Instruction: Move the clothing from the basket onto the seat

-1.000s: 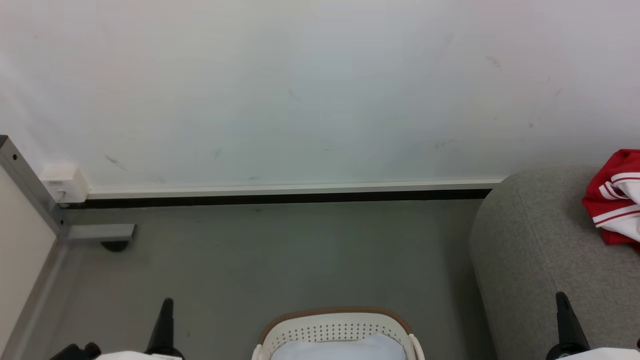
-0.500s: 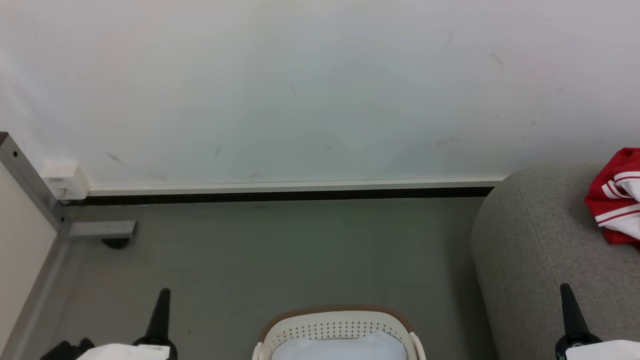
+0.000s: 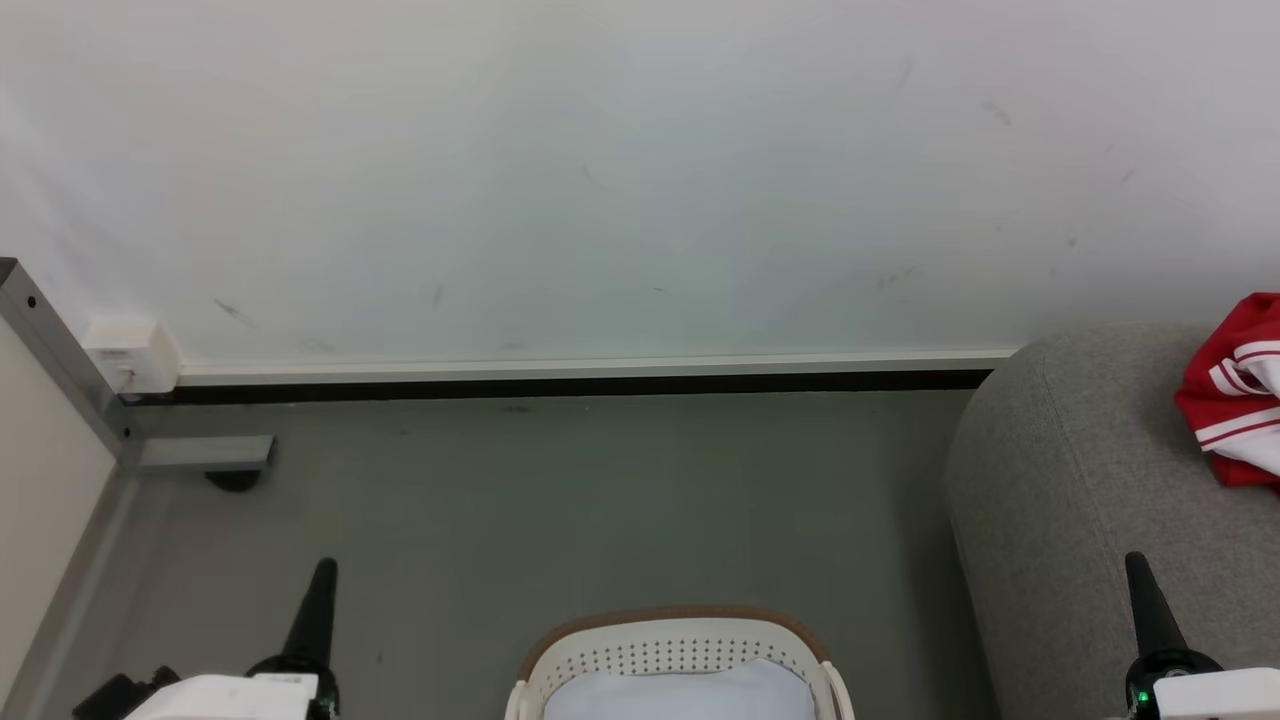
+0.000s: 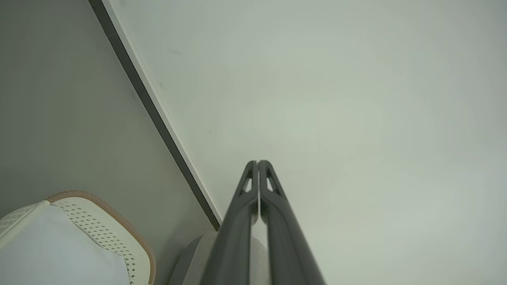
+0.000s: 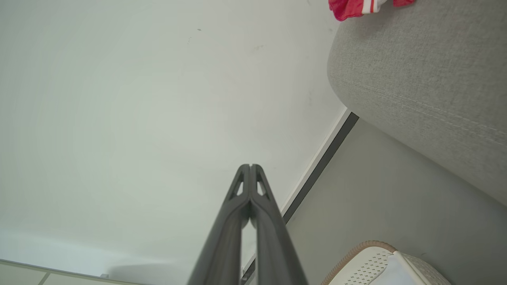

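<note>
A downward reach from here could clip the brown-rimmed oval cream-white perforated plastic basket [image 3: 680, 618], which sits low between the left gripper [image 3: 322, 570] and right gripper [image 3: 1136, 562]. Both point toward the wall [image 3: 640, 180], fingers pressed together, empty. The red white-striped fabric garment [image 3: 1232, 390] lies on the light-grey upholstered sofa [image 3: 1060, 480], beyond the right gripper

Both arms have come up a little. The left gripper [image 3: 324, 575] now pokes higher over the grey floor [image 3: 600, 500] than it did a second ago, and more of its white wrist [image 3: 230, 695] shows under it. The right gripper [image 3: 1138, 570] has gone up too, in front of the sofa [image 3: 1060, 480], and a small green light [image 3: 1143, 697] at its base can be seen clearly now. The robot's head has tipped a tiny bit as well, so the basket [image 3: 680, 640], the sofa and the red and white clothing [image 3: 1225, 400] sit slightly higher in its view.
</note>
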